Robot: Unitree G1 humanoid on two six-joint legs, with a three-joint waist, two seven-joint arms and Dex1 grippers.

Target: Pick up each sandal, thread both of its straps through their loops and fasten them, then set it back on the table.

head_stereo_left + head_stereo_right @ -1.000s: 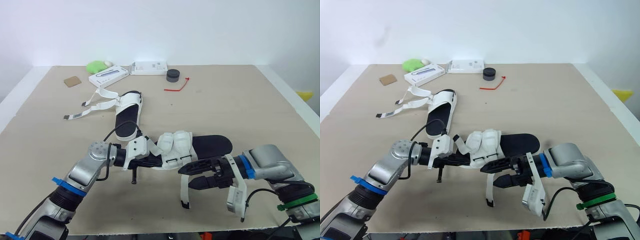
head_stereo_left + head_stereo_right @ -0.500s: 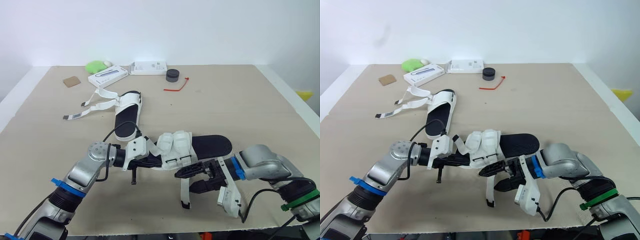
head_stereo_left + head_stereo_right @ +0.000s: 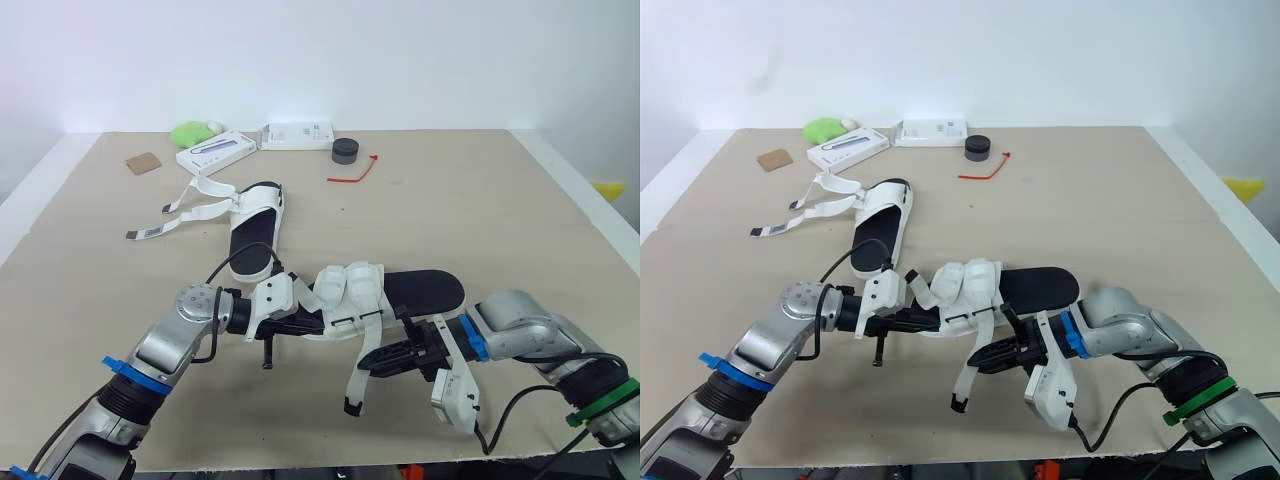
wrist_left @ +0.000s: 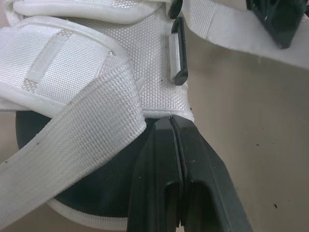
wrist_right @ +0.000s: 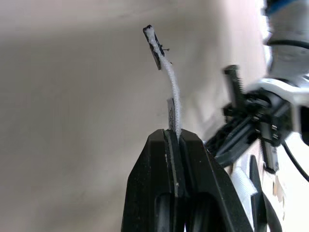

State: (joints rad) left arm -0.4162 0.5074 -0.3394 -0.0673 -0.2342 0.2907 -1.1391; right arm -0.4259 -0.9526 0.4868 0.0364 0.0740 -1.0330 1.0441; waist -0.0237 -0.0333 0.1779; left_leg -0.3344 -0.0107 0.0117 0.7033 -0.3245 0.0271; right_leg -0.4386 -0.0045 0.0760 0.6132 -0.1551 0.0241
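One strap [image 3: 357,384] of the near sandal [image 3: 420,290] is pinched in the right claw [image 3: 374,360].
That sandal lies on the table [image 3: 500,210] between the two arms. Its white strap runs out through the right claw's closed fingers, and the dark-tipped end hangs free just beyond them. The left claw [image 4: 172,122] has its fingers pressed together, with the tips against the sandal's side where the white upper meets the black sole. Farther back lies the second sandal [image 3: 255,235], its loose straps [image 3: 190,210] unfastened and splayed across the table.

We could read no text, label, brand or number anywhere; any print on the far boxes [image 3: 217,152] stayed illegible.
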